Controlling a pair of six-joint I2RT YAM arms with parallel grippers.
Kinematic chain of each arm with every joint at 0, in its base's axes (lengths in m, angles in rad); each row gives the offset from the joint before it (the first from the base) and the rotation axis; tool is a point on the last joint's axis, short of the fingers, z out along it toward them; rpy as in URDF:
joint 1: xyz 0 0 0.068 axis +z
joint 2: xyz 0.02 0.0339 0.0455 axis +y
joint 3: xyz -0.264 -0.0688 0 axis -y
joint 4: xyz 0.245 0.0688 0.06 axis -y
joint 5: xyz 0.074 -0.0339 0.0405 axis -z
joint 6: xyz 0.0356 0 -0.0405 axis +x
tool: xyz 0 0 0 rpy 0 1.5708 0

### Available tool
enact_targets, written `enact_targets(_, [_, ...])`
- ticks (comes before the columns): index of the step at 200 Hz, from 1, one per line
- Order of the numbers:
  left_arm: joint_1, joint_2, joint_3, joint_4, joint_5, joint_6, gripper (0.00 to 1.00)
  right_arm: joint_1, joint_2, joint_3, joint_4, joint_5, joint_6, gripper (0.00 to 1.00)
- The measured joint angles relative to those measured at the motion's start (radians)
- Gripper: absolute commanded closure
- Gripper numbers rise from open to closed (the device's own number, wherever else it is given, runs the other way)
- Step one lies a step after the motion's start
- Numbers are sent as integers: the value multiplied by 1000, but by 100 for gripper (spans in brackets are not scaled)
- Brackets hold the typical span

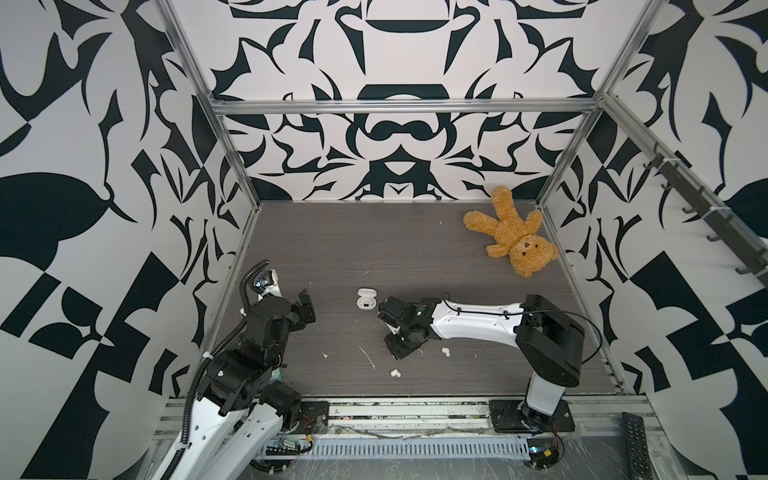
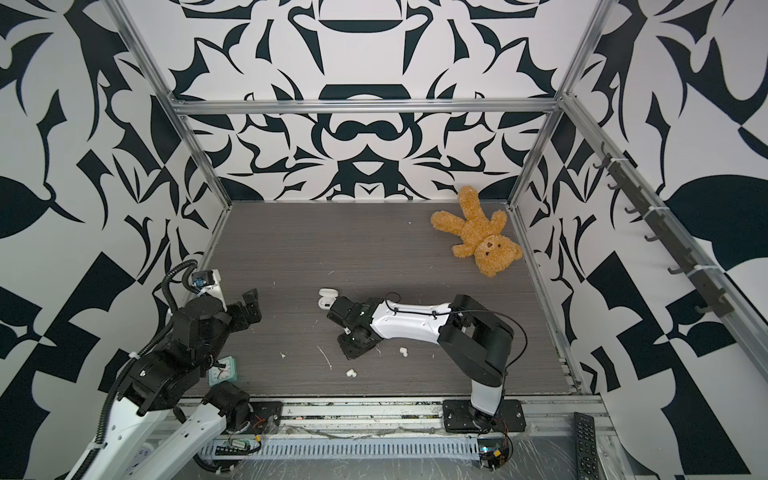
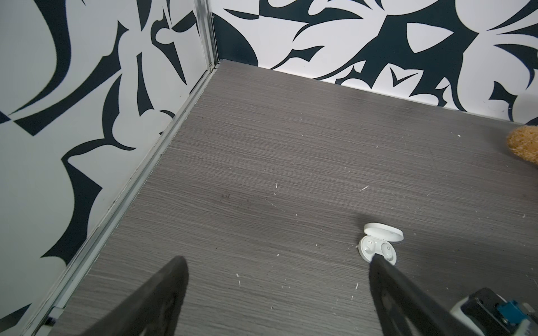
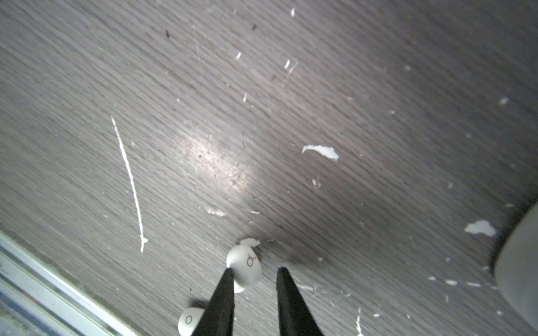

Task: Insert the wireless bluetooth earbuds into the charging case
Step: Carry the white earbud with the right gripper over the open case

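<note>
Right gripper (image 4: pixel 255 272) hovers low over the table (image 4: pixel 378 87), fingers narrowly parted and pinching nothing, one earbud (image 4: pixel 244 270) at a fingertip, bottom centre of the wrist view. Left gripper (image 3: pixel 278 259) spread wide, empty; the charging case (image 1: pixel 366 298) lies open mid-frame in both top views.

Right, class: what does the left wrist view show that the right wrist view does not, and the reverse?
Only the left wrist view: the open charging case, patterned walls, the edge of a teddy bear, the left gripper spread wide. Only the right wrist view: one earbud at the tips of the right gripper, a second earbud beside them, a long white streak. Both: the grey table and white flecks.
</note>
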Motion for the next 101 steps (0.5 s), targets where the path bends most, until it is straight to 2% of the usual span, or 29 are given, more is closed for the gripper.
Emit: enact_targets(101, [0, 0, 0, 0, 3, 0, 1, 0, 22, -4, 19, -16, 6, 76])
